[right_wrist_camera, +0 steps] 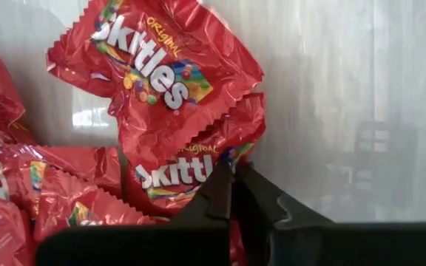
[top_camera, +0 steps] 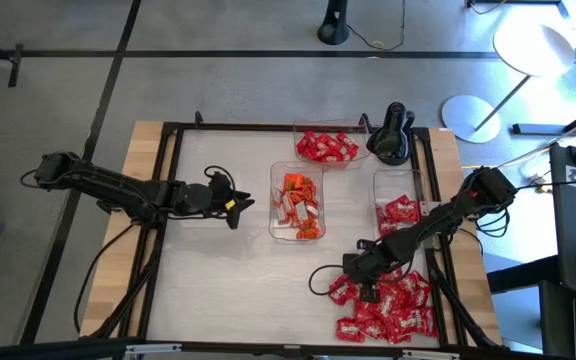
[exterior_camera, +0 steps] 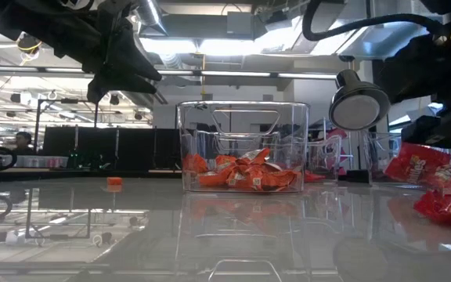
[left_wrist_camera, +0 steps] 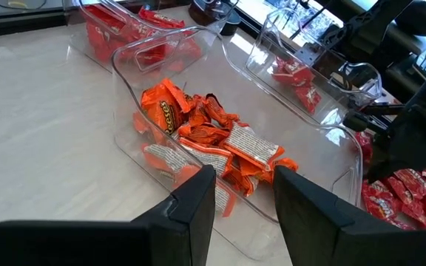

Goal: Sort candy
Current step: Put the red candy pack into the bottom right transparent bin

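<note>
While my right gripper (right_wrist_camera: 233,177) sits with fingers pinched together on the edge of a red Skittles packet (right_wrist_camera: 191,166) in the loose pile (top_camera: 388,305) at the table's near right, my left gripper (left_wrist_camera: 244,199) hovers half-open beside the middle of three clear trays (top_camera: 297,203), which holds orange candy (left_wrist_camera: 205,137).

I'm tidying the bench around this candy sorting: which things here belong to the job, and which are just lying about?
Job:
- loose candy pile, under the shut right gripper
- orange candy in the middle tray
- red candy in the far tray
- right tray, partly filled
- left gripper, beside the middle tray

Lying about:
- black stand
- small orange bit
</note>
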Controlling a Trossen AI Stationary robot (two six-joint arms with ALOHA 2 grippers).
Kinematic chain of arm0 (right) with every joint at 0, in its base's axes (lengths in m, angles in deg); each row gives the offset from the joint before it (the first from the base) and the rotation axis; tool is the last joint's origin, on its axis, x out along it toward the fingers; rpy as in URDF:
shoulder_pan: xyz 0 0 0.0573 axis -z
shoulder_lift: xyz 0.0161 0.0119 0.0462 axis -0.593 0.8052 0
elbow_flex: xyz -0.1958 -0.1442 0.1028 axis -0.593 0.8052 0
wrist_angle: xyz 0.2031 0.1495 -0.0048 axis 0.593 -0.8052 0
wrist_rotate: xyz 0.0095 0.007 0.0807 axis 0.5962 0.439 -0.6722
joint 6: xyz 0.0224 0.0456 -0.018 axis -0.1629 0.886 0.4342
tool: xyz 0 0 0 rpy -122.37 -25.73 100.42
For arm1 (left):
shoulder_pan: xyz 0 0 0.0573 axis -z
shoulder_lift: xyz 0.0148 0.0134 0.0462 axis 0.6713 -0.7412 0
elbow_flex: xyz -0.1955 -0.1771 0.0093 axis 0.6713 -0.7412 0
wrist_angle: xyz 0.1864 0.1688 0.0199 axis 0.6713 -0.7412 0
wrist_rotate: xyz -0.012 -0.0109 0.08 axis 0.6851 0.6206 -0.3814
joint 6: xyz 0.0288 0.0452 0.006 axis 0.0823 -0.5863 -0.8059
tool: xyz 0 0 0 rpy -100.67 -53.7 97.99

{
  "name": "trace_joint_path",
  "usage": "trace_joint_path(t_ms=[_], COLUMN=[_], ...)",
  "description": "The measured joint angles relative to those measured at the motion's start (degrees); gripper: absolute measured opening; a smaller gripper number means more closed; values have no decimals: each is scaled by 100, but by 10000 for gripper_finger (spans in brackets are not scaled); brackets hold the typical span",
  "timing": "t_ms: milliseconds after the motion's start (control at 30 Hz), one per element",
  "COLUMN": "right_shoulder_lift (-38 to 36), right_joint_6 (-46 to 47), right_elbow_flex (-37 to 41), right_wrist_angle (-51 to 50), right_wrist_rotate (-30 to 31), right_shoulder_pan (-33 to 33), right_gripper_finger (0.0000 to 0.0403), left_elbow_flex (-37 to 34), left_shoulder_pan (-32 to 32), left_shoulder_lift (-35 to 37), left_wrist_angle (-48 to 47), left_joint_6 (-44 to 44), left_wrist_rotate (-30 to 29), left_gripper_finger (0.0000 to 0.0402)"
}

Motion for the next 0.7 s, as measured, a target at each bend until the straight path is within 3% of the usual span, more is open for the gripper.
trace_joint_path(t_ms=[200,500,700], right_shoulder_lift=[-48,-575,-1323], right_joint_6=[-204,-567,-296], right_elbow_flex=[-311,-1140,-1423], right_wrist_angle=[-329,-2005,-2889], right_wrist_rotate=[195,1244,2031], right_shoulder_pan=[-4,0,0], right_gripper_finger=[3,1,1], left_elbow_flex=[0,0,0], left_shoulder_pan=[0,-7,-9], left_shoulder_lift=[0,0,1], left_wrist_angle=[1,2,5], left_joint_6=[0,26,39], left_wrist_rotate=[0,-13,-15], left_gripper_finger=[127,127,127])
